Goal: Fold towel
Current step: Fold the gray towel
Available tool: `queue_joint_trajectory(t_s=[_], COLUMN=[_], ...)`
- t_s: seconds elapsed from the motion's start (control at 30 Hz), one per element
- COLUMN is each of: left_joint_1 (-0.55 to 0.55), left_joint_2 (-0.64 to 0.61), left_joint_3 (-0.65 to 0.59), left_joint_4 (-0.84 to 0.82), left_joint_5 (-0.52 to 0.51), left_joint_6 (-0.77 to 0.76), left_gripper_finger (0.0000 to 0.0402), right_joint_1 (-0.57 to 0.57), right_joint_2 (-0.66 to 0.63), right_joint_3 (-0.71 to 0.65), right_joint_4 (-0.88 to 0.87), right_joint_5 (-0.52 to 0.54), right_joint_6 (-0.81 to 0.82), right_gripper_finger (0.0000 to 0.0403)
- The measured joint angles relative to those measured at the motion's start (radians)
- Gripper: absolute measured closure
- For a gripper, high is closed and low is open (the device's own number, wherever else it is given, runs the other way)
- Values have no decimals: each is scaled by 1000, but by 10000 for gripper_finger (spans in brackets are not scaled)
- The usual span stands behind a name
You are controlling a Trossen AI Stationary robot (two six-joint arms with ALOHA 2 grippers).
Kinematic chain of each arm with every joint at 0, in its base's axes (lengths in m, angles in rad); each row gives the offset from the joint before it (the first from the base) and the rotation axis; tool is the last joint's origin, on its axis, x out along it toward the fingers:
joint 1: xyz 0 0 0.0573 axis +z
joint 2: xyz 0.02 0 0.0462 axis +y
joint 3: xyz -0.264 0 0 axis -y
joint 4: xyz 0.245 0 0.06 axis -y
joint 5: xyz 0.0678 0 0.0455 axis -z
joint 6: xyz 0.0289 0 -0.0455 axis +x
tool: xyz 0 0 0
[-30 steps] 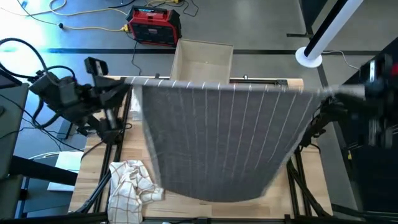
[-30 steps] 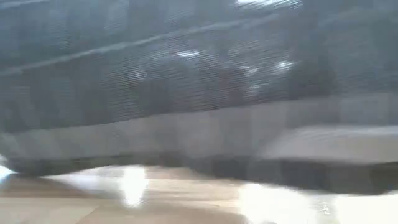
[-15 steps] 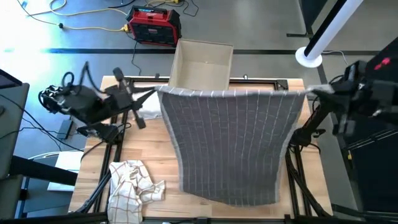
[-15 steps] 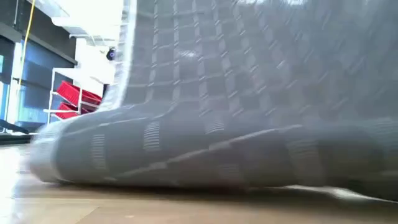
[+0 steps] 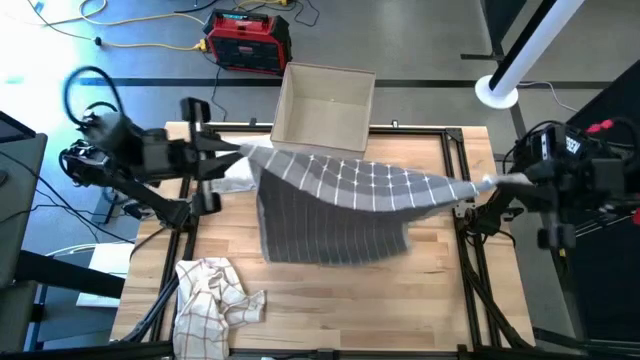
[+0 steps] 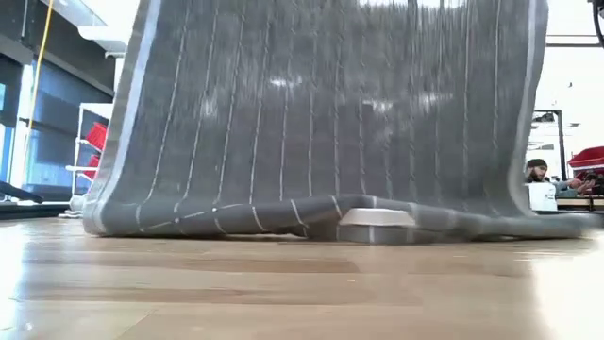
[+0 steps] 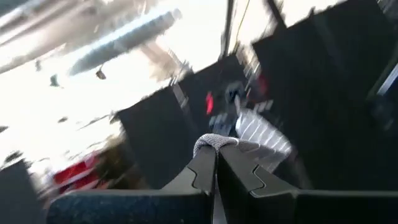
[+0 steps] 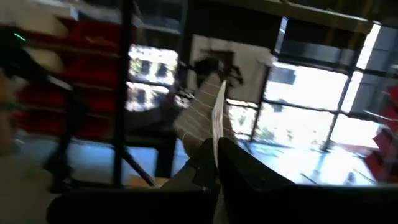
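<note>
A grey towel (image 5: pixel 340 195) with thin white stripes hangs between my two grippers over the middle of the table. Its lower end (image 6: pixel 311 219) lies on the wooden tabletop, slightly bunched. My left gripper (image 5: pixel 240 155) is shut on the towel's upper left corner, above the table's far left part. My right gripper (image 5: pixel 490 183) is shut on the upper right corner, above the table's right edge. The top edge sags between them. My left gripper pinches the towel's upper left corner (image 7: pixel 211 142) between its two fingers, coming level from the table's left. The towel hangs below, its lower end on the table. My right gripper pinches the upper right corner (image 8: pixel 214 118) between its two fingers, coming level from the table's right. The towel runs off from the fingers toward the other gripper.
A crumpled white cloth with brown checks (image 5: pixel 212 293) lies at the table's near left corner. An open cardboard box (image 5: pixel 325 103) stands at the far edge. A red device (image 5: pixel 248 40) sits on the floor beyond. A person (image 6: pixel 540 179) shows in the room at the right.
Both grippers have gone down with the towel and come closer together. The towel, which hung spread wide and high, now has its lower end lying on the table, and its top edge sags.
</note>
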Motion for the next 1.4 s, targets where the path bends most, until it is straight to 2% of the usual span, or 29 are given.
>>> queue_joint_trajectory(t_s=[0.2,0.4,0.6,0.8,0.9,1.03,1.07,1.2,1.4], left_joint_1=[-52,-162,-256,-283,-271,-262,-256,-205,-136], left_joint_2=[-20,-22,1,-2,-1,0,4,40,106], left_joint_3=[0,0,-1,1,0,0,0,0,0], left_joint_4=[70,76,189,334,328,203,161,-6,-122], left_joint_5=[130,154,119,-55,-71,-74,-89,-165,-144], left_joint_6=[-106,-127,-92,90,92,82,74,32,-44], left_gripper_finger=[402,402,402,402,402,402,402,402,402], right_joint_1=[0,37,116,173,177,159,140,68,-72], right_joint_2=[107,216,321,406,423,424,422,417,372], right_joint_3=[0,0,116,308,368,372,354,268,122], right_joint_4=[349,594,724,732,728,705,687,611,388], right_joint_5=[-159,-230,-229,-173,-127,60,79,115,266], right_joint_6=[-206,-438,-701,-856,-865,-841,-816,-692,-391], right_gripper_finger=[403,403,403,403,403,403,403,403,403])
